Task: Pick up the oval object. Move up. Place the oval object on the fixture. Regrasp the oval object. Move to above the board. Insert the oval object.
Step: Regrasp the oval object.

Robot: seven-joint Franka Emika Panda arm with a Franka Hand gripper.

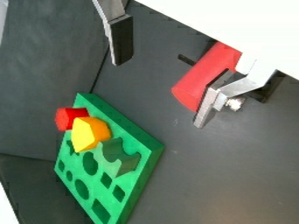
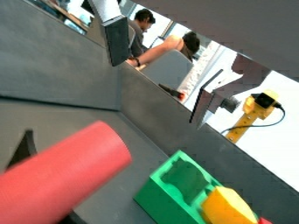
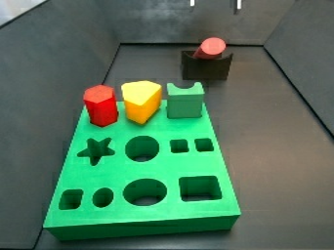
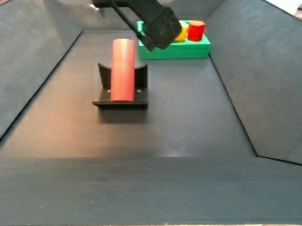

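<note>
We see the oval object (image 4: pixel 122 67) lying in the fixture (image 4: pixel 120 95) (unheld), our gripper (image 1: pixel 163 74) spread wide above it, the board (image 3: pixel 146 171) well apart.

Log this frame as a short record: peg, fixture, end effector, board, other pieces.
peg: salmon-red, lying in the fixture's notch, not held
fixture: dark, on the floor, apart from the board
end effector: above the floor, fingers apart, nothing between them
board: green, far-row holes filled, the others empty
other pieces: red block, yellow block, green block, standing in the board's far row
</note>
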